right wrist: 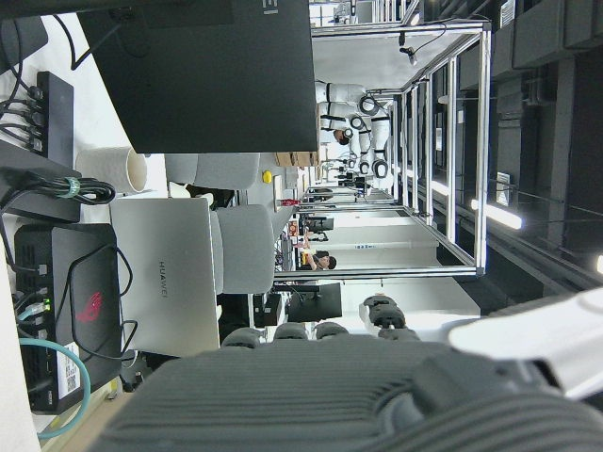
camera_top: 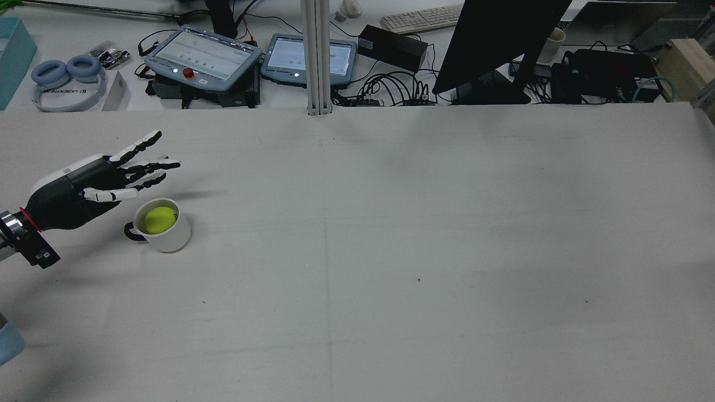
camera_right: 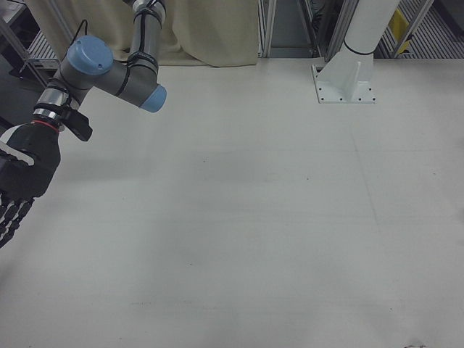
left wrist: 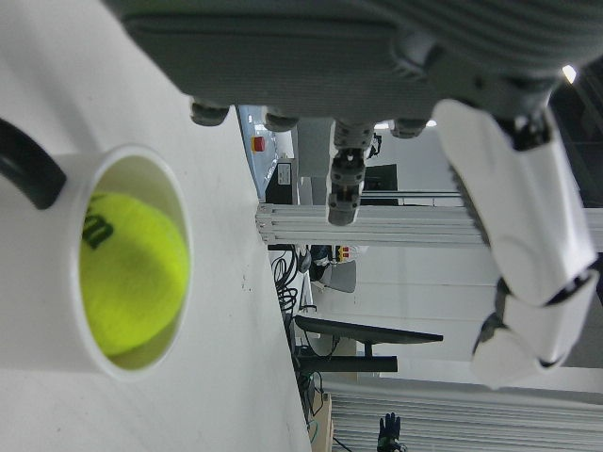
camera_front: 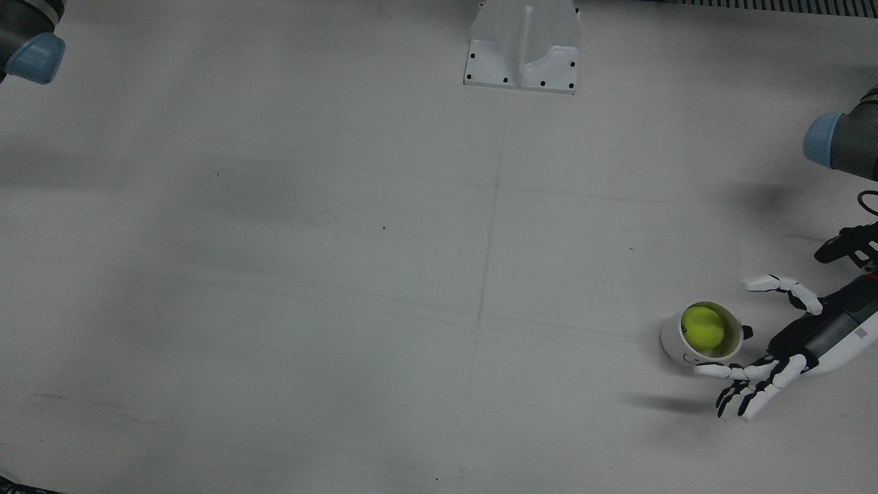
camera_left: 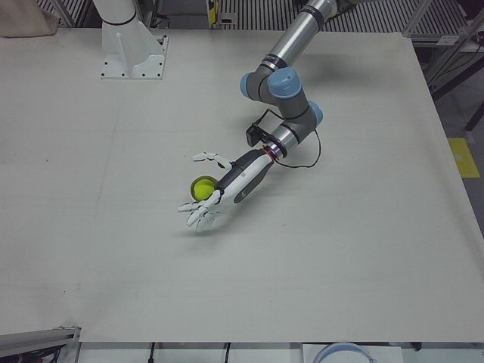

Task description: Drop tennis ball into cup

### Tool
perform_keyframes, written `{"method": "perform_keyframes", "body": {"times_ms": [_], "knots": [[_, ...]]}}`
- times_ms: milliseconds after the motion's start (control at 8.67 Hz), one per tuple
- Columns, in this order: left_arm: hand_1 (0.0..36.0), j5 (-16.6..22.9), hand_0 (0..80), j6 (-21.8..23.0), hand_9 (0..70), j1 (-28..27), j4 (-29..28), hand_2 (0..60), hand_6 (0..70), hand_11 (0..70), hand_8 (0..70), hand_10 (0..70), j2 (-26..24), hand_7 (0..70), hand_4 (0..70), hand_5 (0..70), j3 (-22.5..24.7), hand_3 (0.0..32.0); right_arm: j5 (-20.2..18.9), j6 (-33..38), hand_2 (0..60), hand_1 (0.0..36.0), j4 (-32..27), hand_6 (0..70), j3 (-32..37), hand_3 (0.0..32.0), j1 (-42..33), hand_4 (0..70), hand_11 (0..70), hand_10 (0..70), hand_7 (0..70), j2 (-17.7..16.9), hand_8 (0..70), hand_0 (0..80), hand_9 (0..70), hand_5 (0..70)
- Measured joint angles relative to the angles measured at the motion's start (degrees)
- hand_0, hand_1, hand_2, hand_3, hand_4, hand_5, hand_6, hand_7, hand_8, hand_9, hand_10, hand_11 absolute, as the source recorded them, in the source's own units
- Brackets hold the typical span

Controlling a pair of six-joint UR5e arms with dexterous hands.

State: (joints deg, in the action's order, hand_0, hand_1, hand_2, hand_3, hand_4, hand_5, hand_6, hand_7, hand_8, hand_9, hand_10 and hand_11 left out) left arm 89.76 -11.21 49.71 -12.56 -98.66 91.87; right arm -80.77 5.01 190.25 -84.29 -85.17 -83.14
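Note:
A yellow-green tennis ball [camera_front: 703, 327] lies inside a white cup [camera_front: 673, 343] with a dark handle, standing upright on the table's left side. They also show in the rear view, ball [camera_top: 159, 219] and cup [camera_top: 174, 238], and in the left hand view, ball [left wrist: 132, 273] and cup [left wrist: 122, 158]. My left hand [camera_front: 799, 336] is open and empty, fingers spread, hovering just beside and above the cup [camera_left: 198, 184]; it also shows in the rear view [camera_top: 98, 180]. My right hand [camera_right: 25, 170] hangs at the right edge of the table, fingers extended, holding nothing.
A white arm pedestal [camera_front: 523, 48] stands at the back middle of the table. Beyond the far edge is a desk with two teach pendants [camera_top: 204, 56], a monitor [camera_top: 497, 39] and cables. The right arm's elbow [camera_front: 27, 48] sits at the corner.

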Motion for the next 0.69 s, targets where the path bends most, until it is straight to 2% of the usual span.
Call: {"method": "perform_keyframes", "body": {"times_ms": [115, 231, 346, 462, 577, 692], "knots": [[15.8, -0.06, 38.5, -0.34, 0.0, -0.28, -0.11, 31.4, 3.5, 0.0, 0.6, 0.0, 0.16, 0.1, 0.0, 4.0, 0.03, 17.8, 0.0, 0.0, 0.0, 0.0, 0.0, 0.0, 0.0, 0.0, 0.0, 0.0, 0.0, 0.0, 0.0, 0.0, 0.0, 0.0, 0.0, 0.0], [16.9, -0.12, 39.2, -0.3, 0.0, -0.4, -0.15, 32.4, 0.0, 0.0, 0.0, 0.0, 0.21, 0.2, 0.0, 3.5, 0.23, 17.6, 0.0, 0.0, 0.0, 0.0, 0.01, 0.0, 0.0, 0.0, 0.0, 0.0, 0.0, 0.0, 0.0, 0.0, 0.0, 0.0, 0.0, 0.0], [18.2, -0.08, 41.1, 0.17, 0.0, -0.27, 0.07, 35.3, 0.0, 0.0, 0.0, 0.0, 0.16, 0.0, 0.0, 4.7, 1.07, 17.0, 0.0, 0.0, 0.0, 0.0, 0.02, 0.0, 0.0, 0.0, 0.0, 0.0, 0.0, 0.0, 0.0, 0.0, 0.0, 0.0, 0.0, 0.0], [18.5, 0.1, 41.1, 0.85, 0.0, 1.05, 1.35, 34.3, 3.6, 0.0, 0.6, 0.0, 0.03, 1.7, 0.0, 3.2, 2.2, 14.8, 0.0, 0.0, 0.0, 0.0, 0.0, 0.0, 0.0, 0.0, 0.0, 0.0, 0.0, 0.0, 0.0, 0.0, 0.0, 0.0, 0.0, 0.0], [18.2, 0.3, 41.5, 1.06, 0.0, 4.14, 2.4, 35.2, 0.0, 0.0, 0.0, 0.0, -0.66, 0.7, 0.0, 4.2, 2.09, 12.6, 0.0, 0.0, 0.0, 0.0, 0.0, 0.0, 0.0, 0.0, 0.0, 0.0, 0.0, 0.0, 0.0, 0.0, 0.0, 0.0, 0.0, 0.0], [17.3, 0.64, 41.5, 0.92, 0.0, 9.13, 3.02, 32.9, 3.7, 0.0, 0.6, 0.0, -1.78, 1.0, 0.0, 4.7, 0.92, 10.8, 0.0, 0.0, 0.0, 0.0, 0.01, 0.0, 0.0, 0.0, 0.0, 0.0, 0.0, 0.0, 0.0, 0.0, 0.0, 0.0, 0.0, 0.0]]}}
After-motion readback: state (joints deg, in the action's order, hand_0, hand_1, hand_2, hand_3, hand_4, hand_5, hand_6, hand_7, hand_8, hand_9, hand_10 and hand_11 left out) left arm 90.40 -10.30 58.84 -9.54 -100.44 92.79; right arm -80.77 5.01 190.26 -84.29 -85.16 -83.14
